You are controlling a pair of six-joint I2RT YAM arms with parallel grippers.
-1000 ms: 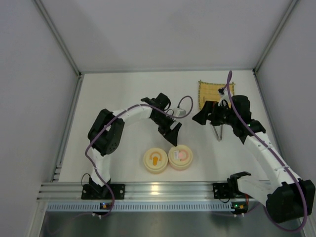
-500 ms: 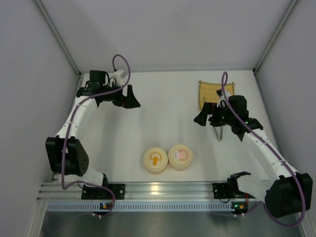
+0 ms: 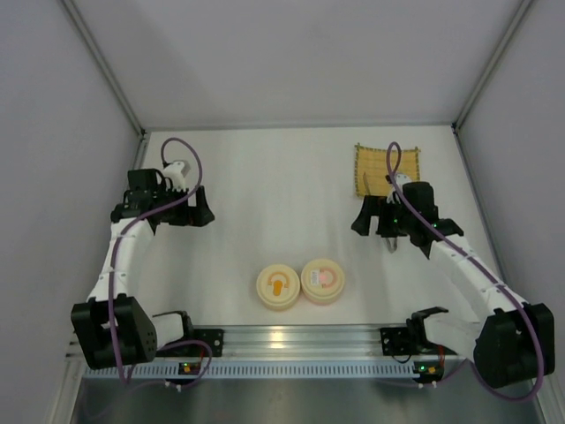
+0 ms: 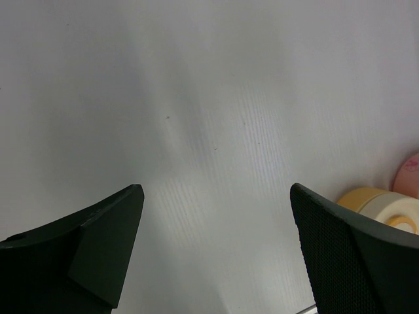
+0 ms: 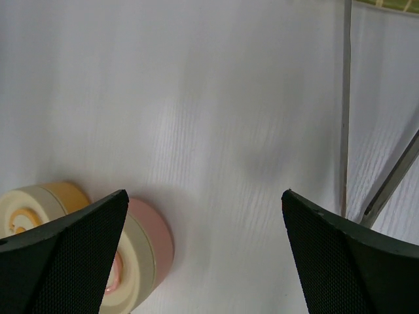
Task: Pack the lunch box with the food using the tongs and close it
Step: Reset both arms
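Observation:
The lunch box stands near the front middle as two round pieces. One is a pale yellow bowl [image 3: 279, 287] with an orange design on its cream top. Beside it, a pink bowl [image 3: 323, 282] carries a cream top with a pink centre. The silver tongs [image 3: 391, 244] lie below the mat, mostly hidden under my right arm; their thin arms [image 5: 345, 111] show in the right wrist view. My left gripper [image 3: 203, 215] hangs open over bare table at the far left. My right gripper [image 3: 362, 221] is open beside the tongs, holding nothing.
A yellow woven mat [image 3: 387, 168] lies at the back right. White walls enclose the table on three sides. The left wrist view catches the yellow bowl [image 4: 376, 199] at its right edge, and the right wrist view shows the pink bowl [image 5: 144, 245] low on the left.
My left arm swung away from the bowls to the back left, then a little toward the front, its jaws opening wider. My right gripper drifted slightly nearer and left over the tongs.

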